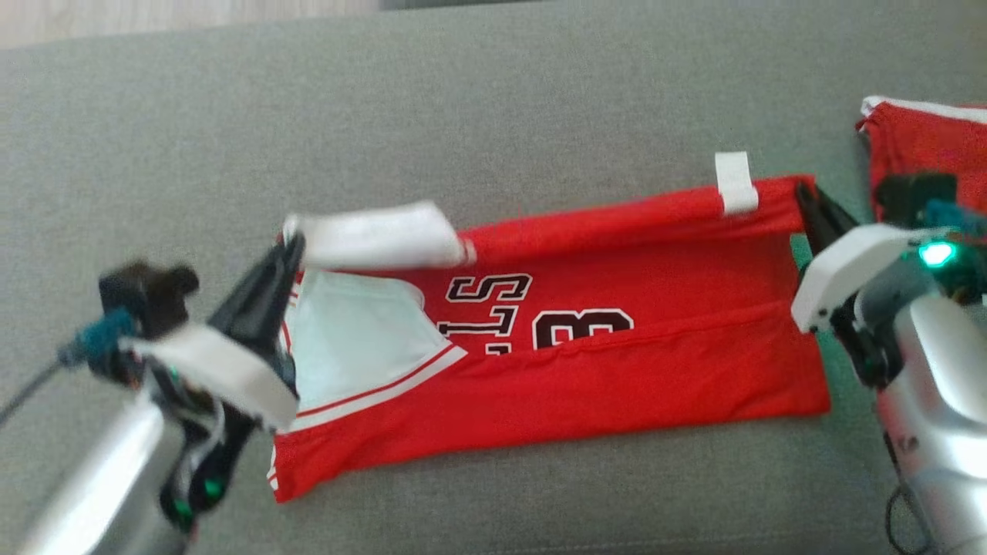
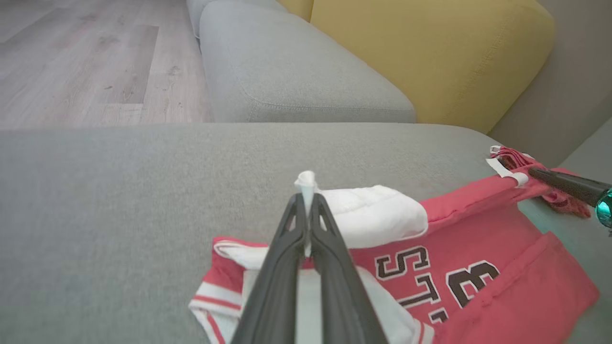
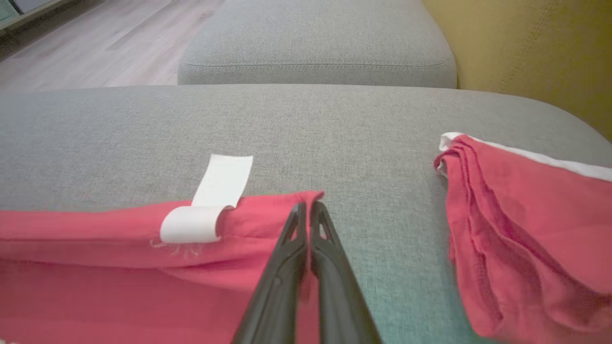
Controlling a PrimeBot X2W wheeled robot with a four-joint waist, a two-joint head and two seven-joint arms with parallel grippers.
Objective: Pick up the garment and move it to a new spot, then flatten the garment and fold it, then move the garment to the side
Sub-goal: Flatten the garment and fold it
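Note:
The garment [image 1: 617, 362] is a red jersey with black lettering, white trim and a white lining, lying lengthwise on the grey sofa seat [image 1: 493, 116] with its long sides folded inward. My left gripper [image 1: 289, 250] is shut on the white shoulder edge at the jersey's left end and holds that flap raised. In the left wrist view a white tip of cloth sticks out between the shut fingers of the left gripper [image 2: 306, 200], above the garment [image 2: 502, 248]. My right gripper [image 1: 806, 196] is shut on the hem corner at the right end. In the right wrist view the right gripper [image 3: 307, 210] pinches the garment [image 3: 95, 267] at that corner.
A white label [image 1: 734, 183] sticks out from the jersey's far edge. A second red folded cloth [image 1: 925, 139] with a white edge lies at the right, close to my right arm. A yellow cushion [image 2: 430, 52] and another grey cushion [image 2: 296, 71] stand beyond the seat, with wooden floor [image 2: 71, 57] past them.

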